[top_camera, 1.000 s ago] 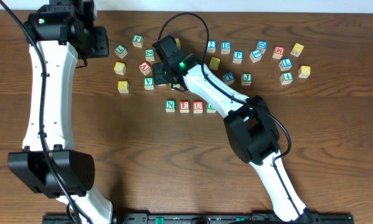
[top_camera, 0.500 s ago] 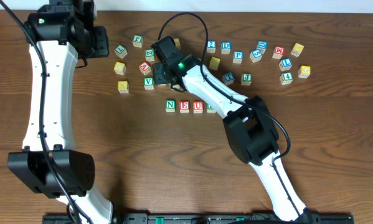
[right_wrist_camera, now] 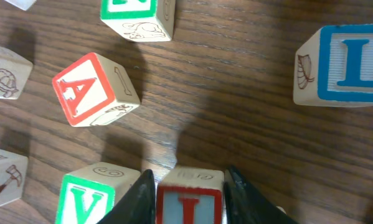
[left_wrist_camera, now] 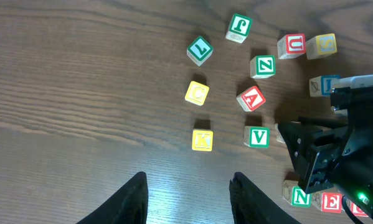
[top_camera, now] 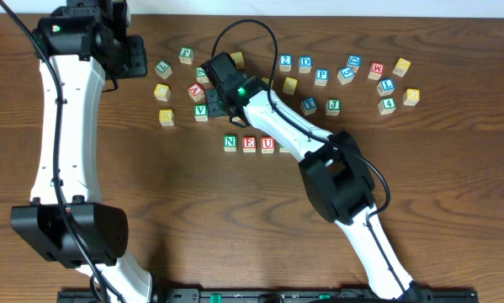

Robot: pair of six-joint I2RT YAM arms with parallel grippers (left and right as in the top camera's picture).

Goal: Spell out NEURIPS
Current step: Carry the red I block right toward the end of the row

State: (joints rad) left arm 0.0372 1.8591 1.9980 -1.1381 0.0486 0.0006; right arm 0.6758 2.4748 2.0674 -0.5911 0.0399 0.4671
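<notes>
**Grained wood, painted cubes, matt plastic**

The tabletop (top_camera: 235,219) looks like dark brown wood with a fine grain. It is smooth, with a soft sheen near the left end effector (left_wrist_camera: 187,186). The red A cube (right_wrist_camera: 93,87) and the red I cube (right_wrist_camera: 189,199) are pale bare wood with printed line drawings on their sides, and their lettered faces are painted and slightly glossy. The fingers (right_wrist_camera: 142,196) of the right end effector (right_wrist_camera: 188,186) are matt black plastic. The left arm (top_camera: 62,126) has a smooth white plastic shell.

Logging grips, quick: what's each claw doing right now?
Left claw: open, empty.
Right claw: closed on the red I cube.
</notes>
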